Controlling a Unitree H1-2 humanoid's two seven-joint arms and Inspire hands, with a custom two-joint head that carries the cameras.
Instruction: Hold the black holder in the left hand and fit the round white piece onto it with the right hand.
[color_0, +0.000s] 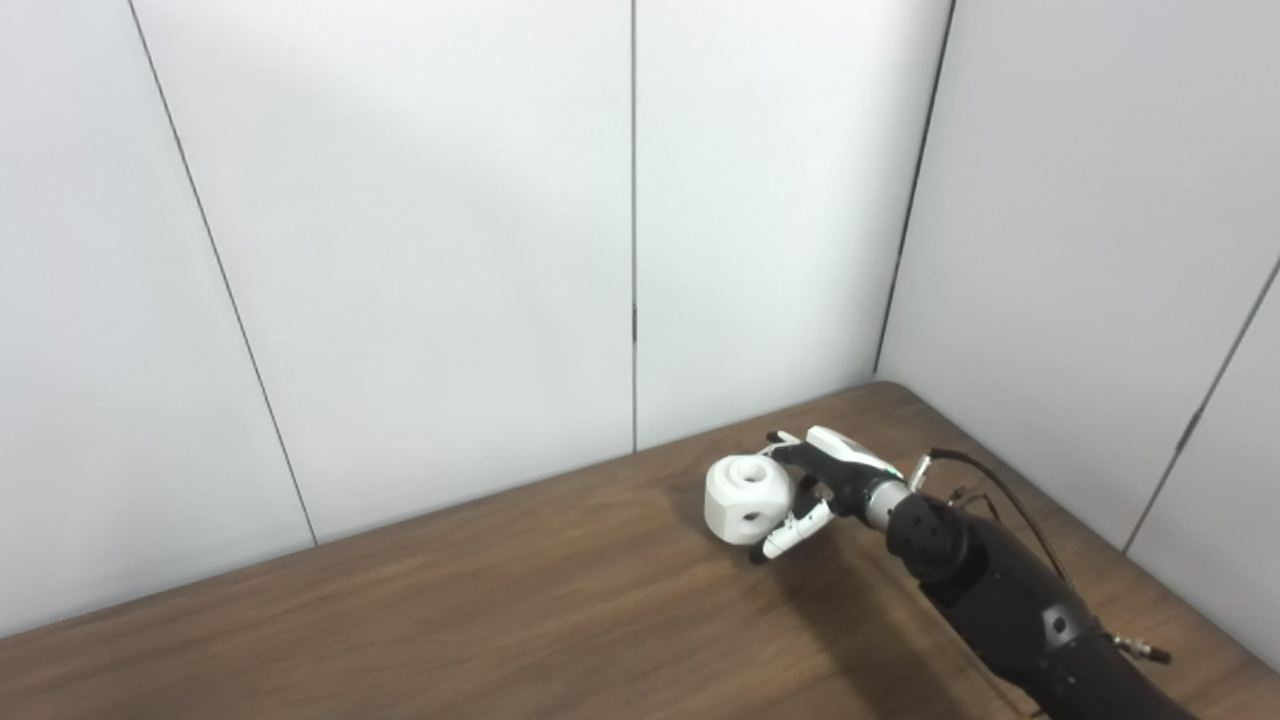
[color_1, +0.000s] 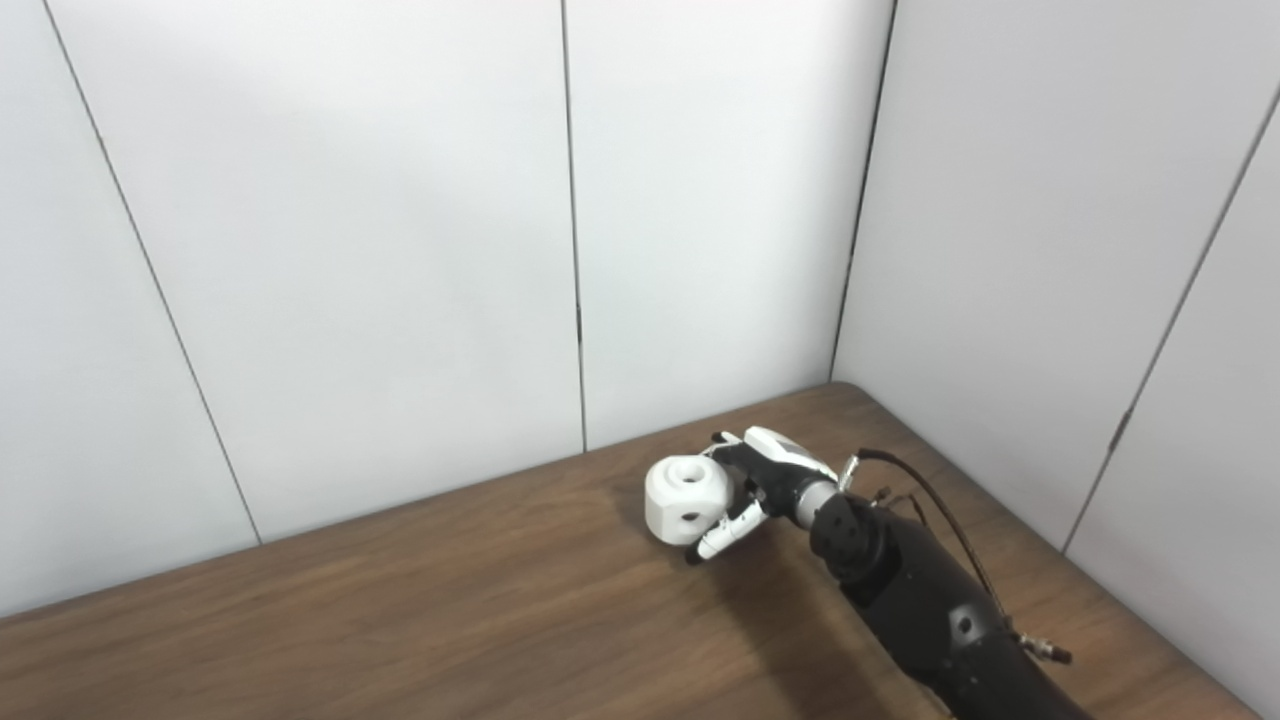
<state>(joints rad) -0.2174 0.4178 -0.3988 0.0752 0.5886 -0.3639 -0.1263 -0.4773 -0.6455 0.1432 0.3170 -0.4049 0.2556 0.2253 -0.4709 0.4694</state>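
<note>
The round white piece (color_0: 745, 498) is a chunky white part with a hole in its top and small holes in its side. It stands on the wooden table (color_0: 450, 620) toward the back right. My right hand (color_0: 815, 485) is against its right side, fingers curled around it from behind and below, so it looks shut on the piece. The black holder does not show in either view. My left hand is out of sight too.
White wall panels (color_0: 420, 250) rise straight behind the table and along its right side, meeting in a corner (color_0: 880, 375) close to the hand. The table's right edge (color_1: 1130, 590) runs diagonally just beyond my forearm (color_1: 920, 610).
</note>
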